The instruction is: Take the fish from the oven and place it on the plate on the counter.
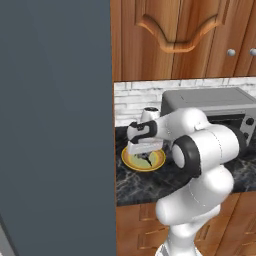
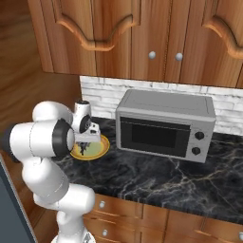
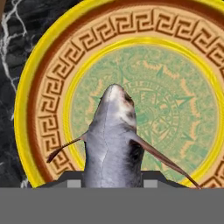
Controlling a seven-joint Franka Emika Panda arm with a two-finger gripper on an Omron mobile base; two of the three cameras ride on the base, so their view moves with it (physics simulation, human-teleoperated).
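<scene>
Hand [image 1: 145,156] hangs over the plate [image 1: 157,162] near the left end of the table [image 2: 156,178], by the back wall, left of the silver toaster oven [image 2: 163,124]. Its fingers pinch the fish [image 3: 113,140]; you see the fish nose-down over the plate's green centre, between the dark tips.

Handling, as a judgement: the fish looks light, slim and smooth-skinned, so it may slip or swivel in a narrow pinch. You hold it across the body behind the fins, which seems the sound place. Thin fins look fragile. Whether it touches the plate, you cannot tell. Lower before letting go.
</scene>
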